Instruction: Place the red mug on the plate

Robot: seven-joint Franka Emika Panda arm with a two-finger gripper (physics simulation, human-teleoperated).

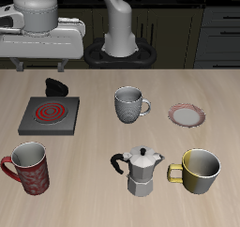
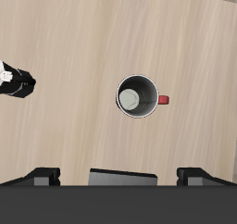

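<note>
You had the red mug (image 1: pixel 29 167) upright near the table's front edge. The plate (image 1: pixel 187 114) lay well apart, to the right of the grey-white mug (image 1: pixel 128 103).

A light wood-grain table (image 1: pixel 94 88) filled the scene. Behind it, toward twelve o'clock, stood dark cabinets (image 1: pixel 217 32) with drawer fronts.

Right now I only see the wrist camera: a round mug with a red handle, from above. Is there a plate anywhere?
Observer: Yes, a small round white plate with a pink rim sits farther back, beside a grey-white patterned mug.
Operator: Is anything on it?
Observer: No, it's bare.
Operator: What else stands near the front edge?
Observer: A silver moka pot and a yellow mug, in a row with your dark red speckled mug.
</note>
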